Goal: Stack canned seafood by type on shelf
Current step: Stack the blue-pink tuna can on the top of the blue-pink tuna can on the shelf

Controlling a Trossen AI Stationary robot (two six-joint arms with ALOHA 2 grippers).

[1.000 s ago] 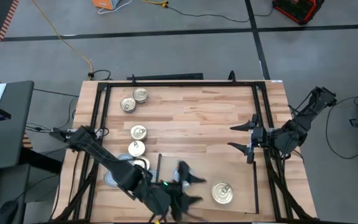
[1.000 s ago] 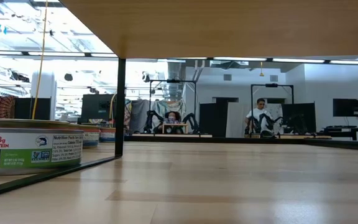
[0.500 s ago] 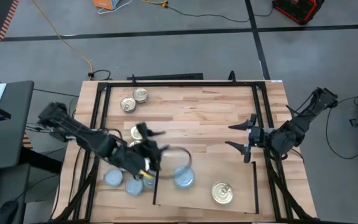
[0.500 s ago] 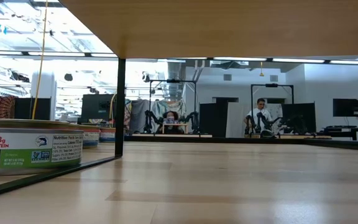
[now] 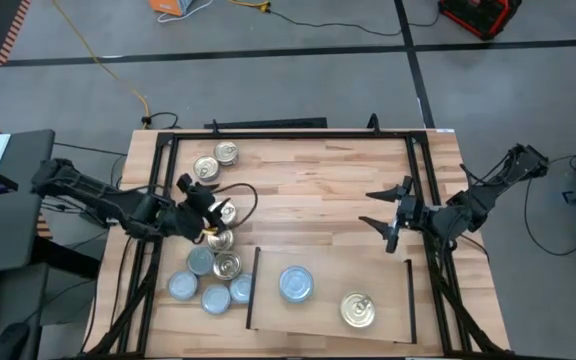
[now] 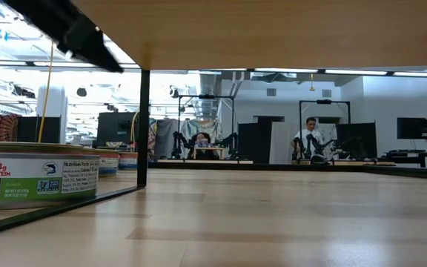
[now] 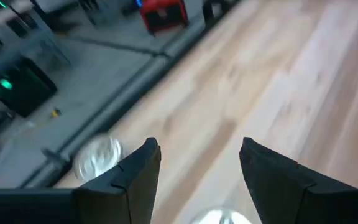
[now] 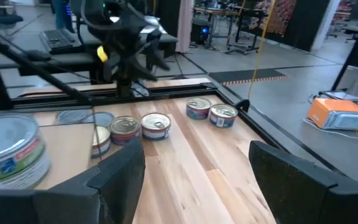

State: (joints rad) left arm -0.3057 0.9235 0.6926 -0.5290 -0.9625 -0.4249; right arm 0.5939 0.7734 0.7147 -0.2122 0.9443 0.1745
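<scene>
- Your left gripper (image 5: pixel 200 196) hangs above the gold-lidded round tins (image 5: pixel 222 212) just off the left black strip of the pale wooden shelf board (image 5: pixel 328 295); its fingers (image 7: pixel 135 171) stand apart around nothing.
- Your right gripper (image 5: pixel 383 208) waits beyond the shelf board's far right corner, jaws spread wide and empty.
- A silvery-blue-lidded tin (image 5: pixel 295 283) and a gold pull-tab tin (image 5: pixel 357 310) sit on the shelf board; the other tins cluster left of it.
- Only the low view lets you read a tin's label (image 6: pixel 35 178): "23g PROTEIN", "Water", "Nutrition Facts".
</scene>
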